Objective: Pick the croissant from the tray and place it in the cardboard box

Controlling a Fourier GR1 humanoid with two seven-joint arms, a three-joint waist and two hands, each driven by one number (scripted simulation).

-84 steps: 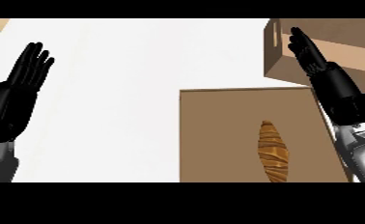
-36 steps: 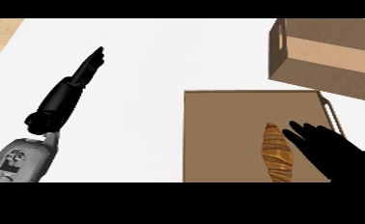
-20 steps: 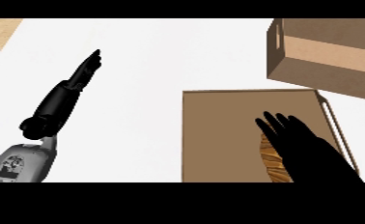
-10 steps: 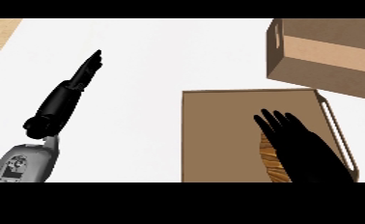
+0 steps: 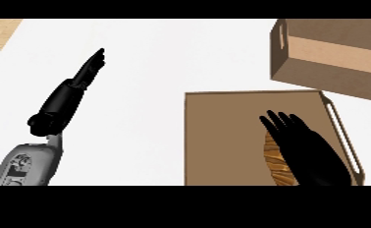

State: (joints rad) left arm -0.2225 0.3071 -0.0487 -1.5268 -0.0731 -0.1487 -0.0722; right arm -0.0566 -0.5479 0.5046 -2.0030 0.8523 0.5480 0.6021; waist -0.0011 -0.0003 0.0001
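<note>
1. Croissant (image 5: 273, 159): lies lengthwise on the tray, partly hidden beneath the right hand (image 5: 310, 149); much of its left side shows.
2. Fingers (image 5: 279, 125) of the right hand: straight and released, spread above the croissant, not yet curled round it. Judged purpose: alignment ahead of a grasp.
3. Tray (image 5: 217, 133): rests on the table (image 5: 159, 60), croissant in its right half.
4. Cardboard box (image 5: 319, 57): stands near the tray's far right corner, so the carry looks short.
5. Left hand (image 5: 71, 97): straight-fingered at the view's left, well apart from the tray, resting.
</note>
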